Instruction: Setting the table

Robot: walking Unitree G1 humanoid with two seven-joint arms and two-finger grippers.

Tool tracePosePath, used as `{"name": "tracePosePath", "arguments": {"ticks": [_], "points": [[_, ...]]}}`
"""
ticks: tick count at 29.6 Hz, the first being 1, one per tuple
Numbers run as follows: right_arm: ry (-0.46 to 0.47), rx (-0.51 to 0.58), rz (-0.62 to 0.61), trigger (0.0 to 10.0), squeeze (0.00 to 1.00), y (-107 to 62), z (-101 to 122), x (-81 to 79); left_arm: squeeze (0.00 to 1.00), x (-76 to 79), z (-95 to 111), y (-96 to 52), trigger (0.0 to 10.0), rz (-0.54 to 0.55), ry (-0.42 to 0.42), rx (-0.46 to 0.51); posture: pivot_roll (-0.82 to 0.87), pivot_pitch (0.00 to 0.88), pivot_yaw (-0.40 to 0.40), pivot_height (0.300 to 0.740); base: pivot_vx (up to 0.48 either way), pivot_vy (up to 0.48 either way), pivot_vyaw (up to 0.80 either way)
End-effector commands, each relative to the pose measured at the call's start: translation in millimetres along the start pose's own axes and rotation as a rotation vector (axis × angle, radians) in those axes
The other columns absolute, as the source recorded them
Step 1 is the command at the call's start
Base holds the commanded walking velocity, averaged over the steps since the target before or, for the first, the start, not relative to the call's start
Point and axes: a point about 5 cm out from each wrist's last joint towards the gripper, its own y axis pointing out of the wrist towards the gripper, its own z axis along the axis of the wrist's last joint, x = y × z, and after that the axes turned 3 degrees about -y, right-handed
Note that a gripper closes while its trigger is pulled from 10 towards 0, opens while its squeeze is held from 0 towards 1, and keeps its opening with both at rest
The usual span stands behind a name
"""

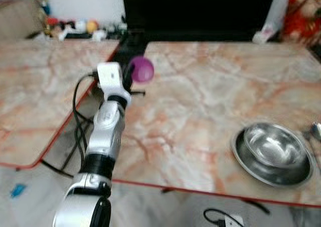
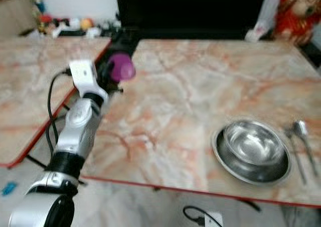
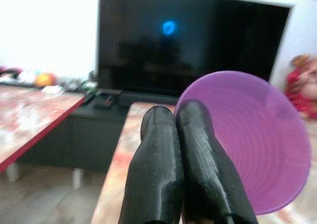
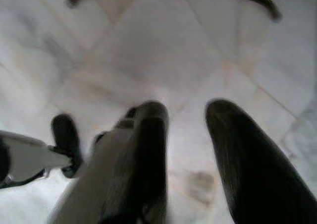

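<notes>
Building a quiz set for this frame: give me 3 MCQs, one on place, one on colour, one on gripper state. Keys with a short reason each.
1. Where does the steel bowl sit?
A. on the marble table, near its front edge on the robot's right
B. on the floor
C. on the far table beside the toys

2. What colour is the cup at the left gripper?
A. green
B. purple
C. white

3. How does the right gripper stand?
A. shut on a spoon
B. shut on the bowl
C. open, holding nothing, over the floor

Key:
1 A: the head views show the bowl on the marble table by the red front edge, with a spoon to its right.
2 B: the cup is purple in the head and left wrist views.
3 C: the right wrist view shows a gap between the fingers, with floor tiles beyond.
</notes>
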Motion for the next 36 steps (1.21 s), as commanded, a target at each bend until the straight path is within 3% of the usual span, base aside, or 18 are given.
{"name": "tracePosePath", "arguments": {"ticks": [1, 6, 11, 19, 30, 36], "points": [[-0.003, -0.009, 0.013, 10.0, 0.0, -0.7, -2.6, -5.0, 0.0, -4.9, 2.4, 0.7, 10.0, 0.01, -0.008, 0.001, 0.02, 0.0, 0.043, 0.74, 0.0, -0.48, 0.0], [0.012, -0.013, 0.018, 10.0, 0.0, -1.3, -3.8, -9.9, 0.0, -5.4, 3.1, 1.5, 10.0, -0.009, -0.004, -0.003, 0.02, 0.0, 0.041, 0.74, 0.0, -0.477, 0.0], [0.005, -0.002, 0.026, 10.0, 0.0, -0.9, 0.1, -13.4, 0.0, -3.9, 0.6, 2.1, 10.0, -0.027, -0.031, -0.021, 0.02, 0.0, 0.038, 0.74, 0.0, 0.0, -0.68], [0.003, 0.034, 0.015, 10.0, 0.0, 1.5, 11.4, -4.6, 0.0, -4.8, 0.2, 3.2, 10.0, -0.033, -0.029, -0.03, 0.02, 0.0, 0.035, 0.74, 0.0, 0.0, -0.19], [-0.002, 0.008, 0.01, 10.0, 0.0, -0.1, -1.7, 10.0, 0.0, -8.0, 1.1, 9.5, 10.0, 0.014, -0.016, -0.048, 0.01, 0.0, 0.032, 0.74, 0.0, 0.0, 0.0], [-0.003, -0.003, 0.01, 10.0, 0.0, -1.2, -7.5, 12.7, 0.0, -13.0, -1.0, 8.3, 10.0, 0.044, -0.007, -0.055, 0.01, 0.0, 0.029, 0.74, 0.0, -0.435, 0.0]]}}
